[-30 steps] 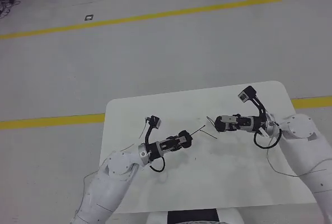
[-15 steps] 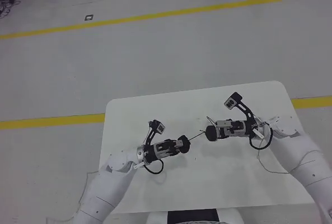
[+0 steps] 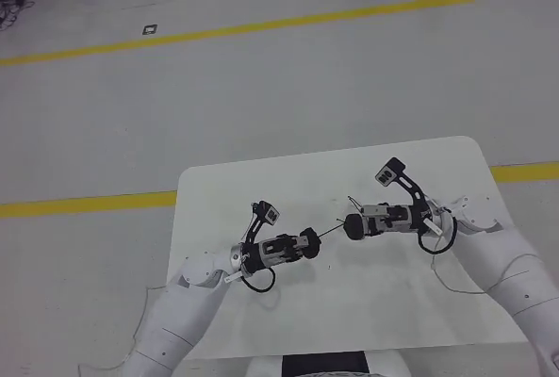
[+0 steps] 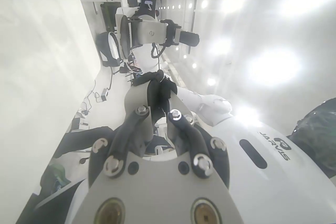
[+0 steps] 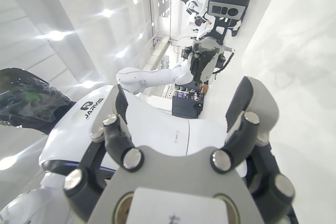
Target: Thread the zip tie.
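Arms nose to nose over the table (image 3: 354, 302). Left gripper (image 3: 311, 239) and right gripper (image 3: 351, 226) are near each other, with the thin zip tie (image 3: 331, 229) spanning the gap. Yellow floor lines (image 3: 72, 204) beyond.

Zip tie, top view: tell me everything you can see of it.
The zip tie shows as a thin, dark, nearly straight strand over the white table. One end sits at the tips of the left gripper, whose jaws are closed on it; the free end slants toward the right gripper, whose jaws stand open. Whether that end touches the right gripper cannot be told. Its head and teeth are too small to make out.
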`<action>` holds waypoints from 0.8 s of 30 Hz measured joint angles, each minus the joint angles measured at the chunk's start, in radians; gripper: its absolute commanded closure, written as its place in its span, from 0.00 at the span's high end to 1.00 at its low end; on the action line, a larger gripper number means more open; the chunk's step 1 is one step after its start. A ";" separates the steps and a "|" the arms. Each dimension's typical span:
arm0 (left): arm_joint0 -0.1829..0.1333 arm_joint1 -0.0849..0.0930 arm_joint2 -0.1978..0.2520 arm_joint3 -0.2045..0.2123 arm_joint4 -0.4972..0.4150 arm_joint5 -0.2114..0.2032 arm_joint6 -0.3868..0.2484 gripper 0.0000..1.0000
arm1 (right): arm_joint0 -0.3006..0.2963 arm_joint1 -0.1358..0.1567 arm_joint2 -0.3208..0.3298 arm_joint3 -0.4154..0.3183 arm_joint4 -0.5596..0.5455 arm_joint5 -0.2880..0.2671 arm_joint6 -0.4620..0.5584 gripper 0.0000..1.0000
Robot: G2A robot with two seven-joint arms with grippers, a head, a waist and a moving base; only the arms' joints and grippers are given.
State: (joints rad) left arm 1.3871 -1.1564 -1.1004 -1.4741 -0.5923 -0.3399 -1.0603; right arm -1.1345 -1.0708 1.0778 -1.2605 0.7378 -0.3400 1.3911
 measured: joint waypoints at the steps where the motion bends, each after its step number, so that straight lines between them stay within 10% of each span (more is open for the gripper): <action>1: 0.000 0.000 0.000 0.000 0.000 0.000 0.000 0.00 | -0.001 -0.002 -0.002 -0.005 0.000 0.000 0.000 0.44; 8: 0.000 0.000 0.000 0.000 0.000 0.000 0.000 0.00 | 0.010 -0.013 -0.033 0.010 0.012 0.000 -0.001 0.23; 24: 0.000 0.000 0.000 0.000 0.000 0.000 0.000 0.00 | 0.027 -0.016 -0.060 0.041 0.017 0.000 -0.001 0.20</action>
State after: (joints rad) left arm 1.3871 -1.1564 -1.1004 -1.4741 -0.5923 -0.3399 -1.0603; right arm -1.1073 -1.0863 1.0181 -1.2196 0.7544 -0.3400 1.3900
